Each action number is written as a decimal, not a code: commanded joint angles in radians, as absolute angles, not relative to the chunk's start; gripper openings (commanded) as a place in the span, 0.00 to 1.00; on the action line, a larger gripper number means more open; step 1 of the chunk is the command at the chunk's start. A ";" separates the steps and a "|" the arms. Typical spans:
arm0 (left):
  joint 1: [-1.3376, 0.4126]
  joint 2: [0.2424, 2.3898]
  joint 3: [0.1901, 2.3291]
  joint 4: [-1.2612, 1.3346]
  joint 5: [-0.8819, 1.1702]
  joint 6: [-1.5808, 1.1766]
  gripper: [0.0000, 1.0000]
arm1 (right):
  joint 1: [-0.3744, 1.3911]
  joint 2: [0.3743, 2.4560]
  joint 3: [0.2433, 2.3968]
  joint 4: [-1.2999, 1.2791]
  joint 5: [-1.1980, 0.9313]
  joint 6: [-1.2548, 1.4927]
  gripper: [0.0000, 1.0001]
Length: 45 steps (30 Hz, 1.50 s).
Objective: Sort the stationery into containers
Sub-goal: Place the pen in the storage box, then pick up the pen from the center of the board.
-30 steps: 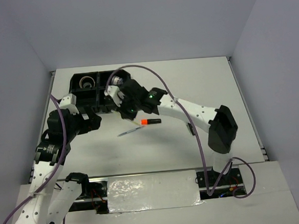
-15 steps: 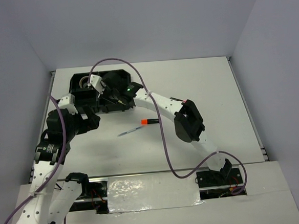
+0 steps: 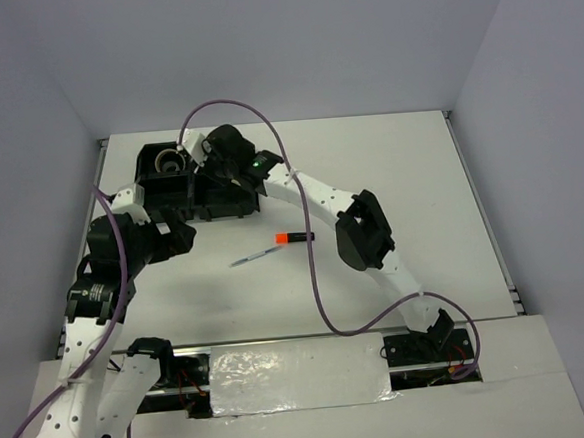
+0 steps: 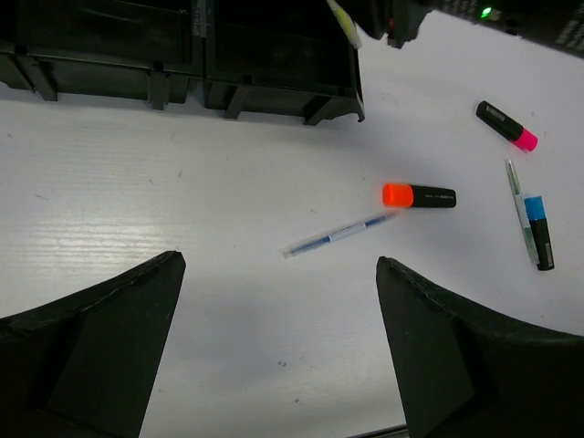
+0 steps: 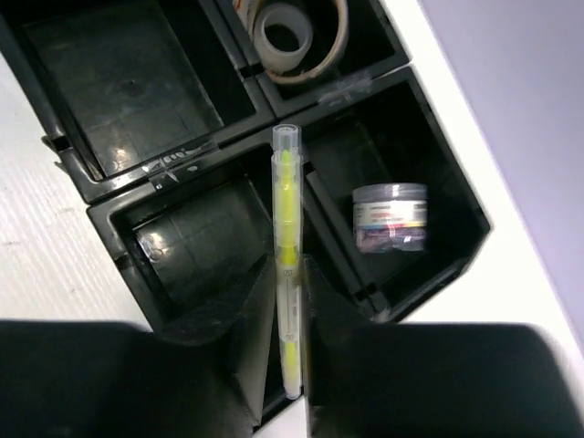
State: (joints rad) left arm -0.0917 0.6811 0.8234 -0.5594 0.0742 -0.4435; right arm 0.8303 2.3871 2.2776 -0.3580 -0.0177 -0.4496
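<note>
Yellow-green stick (image 5: 286,274) is a skinny see-through tube with a lime core; the right jaws are opening around its lower part, letting it go over the dividers of the black tray (image 5: 109,196), not down in any compartment; only the right wrist view shows clearly what's inside, two tape rolls (image 5: 263,36) in one compartment, a small silvery piece (image 5: 390,217) in another; left wrist view has the left jaws released, spread wide above the desk (image 4: 137,201), with orange marker (image 4: 418,195), thin blue pen (image 4: 339,234), pink marker (image 4: 506,126) and blue marker (image 4: 540,233) lying loose; top view hides those last two under the right arm (image 3: 321,197); versus half a second ago, that arm has moved toward the tray's back and slightly right; pen and orange marker haven't budged.
</note>
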 commanded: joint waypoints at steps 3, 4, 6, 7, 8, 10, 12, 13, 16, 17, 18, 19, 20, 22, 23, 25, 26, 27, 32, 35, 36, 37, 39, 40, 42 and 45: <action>-0.089 0.661 0.825 -0.514 0.100 -0.417 0.99 | 0.830 2.422 2.322 -0.288 -0.021 -0.422 0.49; -0.089 0.663 0.825 -0.515 0.101 -0.417 0.99 | 0.830 2.413 2.315 -0.287 -0.026 -0.416 0.61; -0.089 0.667 0.825 -0.514 0.101 -0.416 0.99 | 0.830 2.384 2.281 -0.269 -0.029 -0.391 0.99; -0.089 0.667 0.825 -0.515 0.101 -0.416 0.99 | 0.830 2.347 2.270 -0.267 -0.029 -0.384 1.00; -0.089 0.669 0.825 -0.515 0.098 -0.416 0.99 | 0.830 2.324 2.252 -0.275 -0.029 -0.365 1.00; -0.089 0.669 0.827 -0.518 0.092 -0.417 0.99 | 0.830 2.240 2.203 -0.291 -0.072 -0.347 0.99; -0.089 0.660 0.834 -0.526 0.071 -0.420 0.99 | 0.833 2.166 2.143 -0.360 -0.173 -0.340 0.97; -0.087 0.652 0.834 -0.531 0.043 -0.426 0.99 | 0.834 2.087 2.055 -0.401 -0.271 -0.360 0.94; -0.087 0.614 0.831 -0.535 0.008 -0.437 0.99 | 0.859 1.987 1.903 -0.446 -0.342 -0.396 0.84; -0.086 0.598 0.830 -0.532 0.005 -0.439 0.99 | 0.867 1.942 1.820 -0.475 -0.363 -0.414 0.76; -0.086 0.594 0.825 -0.531 0.005 -0.440 0.99 | 0.882 1.928 1.786 -0.492 -0.370 -0.422 0.73; -0.086 0.592 0.825 -0.531 0.006 -0.442 0.99 | 0.891 1.918 1.726 -0.515 -0.371 -0.434 0.68; -0.086 0.595 0.825 -0.531 0.005 -0.442 0.99 | 0.900 1.908 1.698 -0.521 -0.342 -0.439 0.66; -0.086 0.603 0.827 -0.532 0.005 -0.442 0.99 | 0.928 1.913 1.633 -0.502 -0.260 -0.445 0.67; -0.086 0.612 0.827 -0.534 0.009 -0.440 0.99 | 0.939 1.933 1.620 -0.499 -0.170 -0.452 0.67; -0.086 0.617 0.828 -0.532 0.012 -0.440 0.99 | 0.954 1.965 1.632 -0.543 -0.129 -0.477 0.66; -0.086 0.618 0.827 -0.532 0.012 -0.439 0.99 | 0.954 1.995 1.643 -0.557 -0.124 -0.482 0.66; -0.086 0.618 0.827 -0.531 0.014 -0.440 0.99 | 0.954 2.008 1.652 -0.567 -0.132 -0.489 0.65; -0.087 0.618 0.821 -0.525 0.026 -0.440 0.99 | 0.953 2.048 1.637 -0.558 -0.143 -0.508 0.65; -0.087 0.630 0.822 -0.523 0.040 -0.436 0.99 | 0.951 2.091 1.646 -0.564 -0.150 -0.509 0.65; -0.087 0.635 0.822 -0.523 0.046 -0.434 0.99 | 0.947 2.111 1.647 -0.561 -0.149 -0.511 0.64; -0.087 0.637 0.822 -0.522 0.048 -0.434 0.99 | 0.946 2.118 1.647 -0.557 -0.149 -0.511 0.64; -0.087 0.638 0.822 -0.522 0.049 -0.433 0.99 | 0.940 2.141 1.651 -0.546 -0.152 -0.512 0.62; -0.087 0.635 0.822 -0.520 0.051 -0.433 0.99 | 0.931 2.151 1.652 -0.545 -0.164 -0.512 0.61; -0.087 0.634 0.821 -0.520 0.051 -0.433 0.99 | 0.919 2.180 1.669 -0.561 -0.189 -0.511 0.61; -0.087 0.632 0.822 -0.522 0.049 -0.434 0.99 | 0.908 2.200 1.675 -0.571 -0.224 -0.502 0.59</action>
